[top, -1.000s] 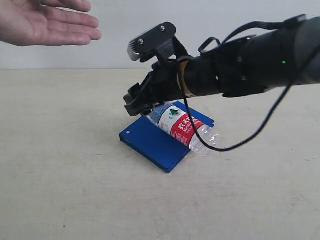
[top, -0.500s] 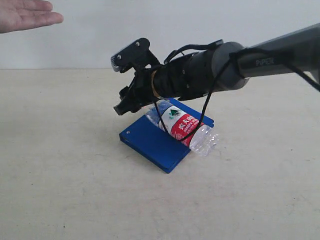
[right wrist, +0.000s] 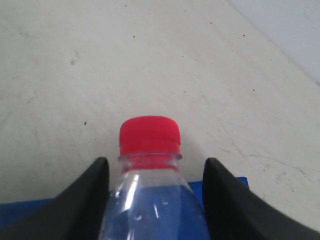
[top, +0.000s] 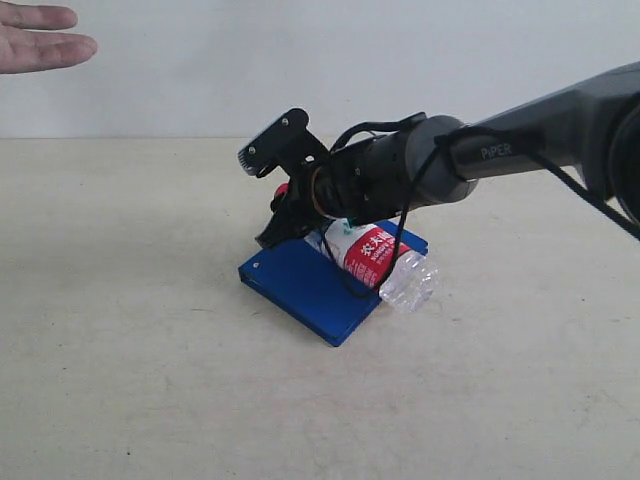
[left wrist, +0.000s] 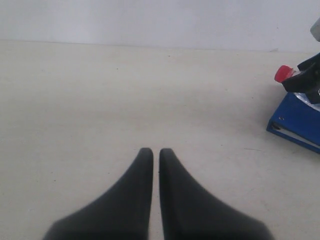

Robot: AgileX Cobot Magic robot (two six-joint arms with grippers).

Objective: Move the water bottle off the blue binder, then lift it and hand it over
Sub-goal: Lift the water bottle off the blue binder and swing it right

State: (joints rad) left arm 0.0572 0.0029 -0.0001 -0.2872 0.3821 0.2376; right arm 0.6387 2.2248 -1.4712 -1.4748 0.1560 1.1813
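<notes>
**A:** Look, the right claw [top: 281,216] has come down. 1 second ago it hung above the bottle [top: 372,256]; now it sits low at the neck.

**B:** Has it got hold?

**A:** Not that I can see. On its wrist camera the 2 fingers [right wrist: 85,200] are spread, 1 on each side of the neck, just behind the red cap [right wrist: 149,134]. Whether they brush the shoulder I can't tell.

**B:** And the bottle itself?

**A:** Hardly budged. It lies on its side across the blue binder [top: 298,282], cap toward the claw. Its clear base pokes out past the binder's edge, over the table [top: 130,380].

**B:** So step 1 isn't done.

**A:** No, it's still on the binder. I'd say the drop was the approach. The squeeze comes next, then the move clear.

**B:** That person's hand [top: 42,38]?

**A:** Pulled back toward the upper corner, fingers out flat, well apart from the arm. Waiting for the handover, I'd guess.

**B:** The other arm?

**A:** The left claw [left wrist: 156,156] has its tips pressed together with nothing between them. It hovers over bare table, well off to the side of the binder.

**B:** Any worry?

**A:** The neck is smooth and round. With a grip that close to the cap, the long body could swing once it lifts.
</notes>
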